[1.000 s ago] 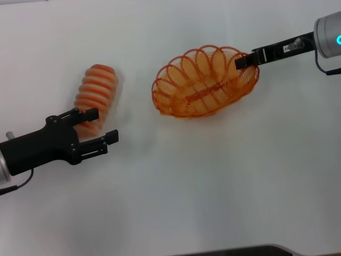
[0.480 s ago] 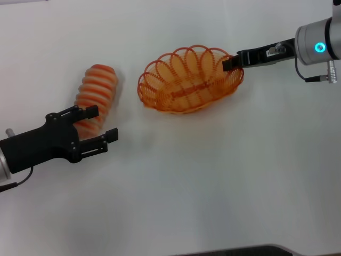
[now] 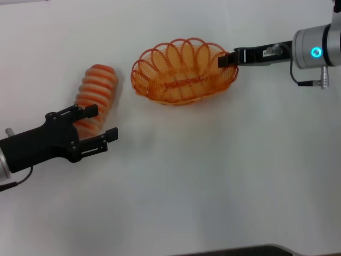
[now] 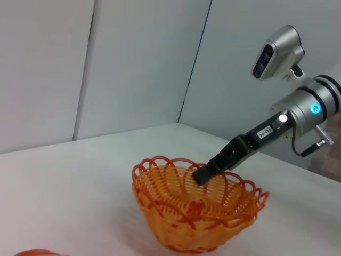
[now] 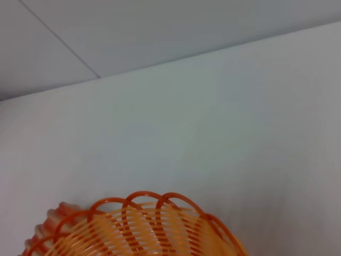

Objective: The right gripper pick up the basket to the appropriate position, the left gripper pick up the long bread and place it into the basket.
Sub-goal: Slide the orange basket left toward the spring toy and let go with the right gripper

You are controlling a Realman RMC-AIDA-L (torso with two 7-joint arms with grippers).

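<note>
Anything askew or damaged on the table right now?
Nothing damaged or spilled. The basket is empty and upright, gripped at its rim by the right tool. The long bread lies whole on the table; the left tool is open over its near end.

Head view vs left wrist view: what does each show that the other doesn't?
Only the head view shows the left tool, open, and the whole long bread.

Of the two, only the left wrist view shows the wall panels behind the table and a camera unit above the right arm.

Both show the basket with the right tool shut on its rim, and the white table.
</note>
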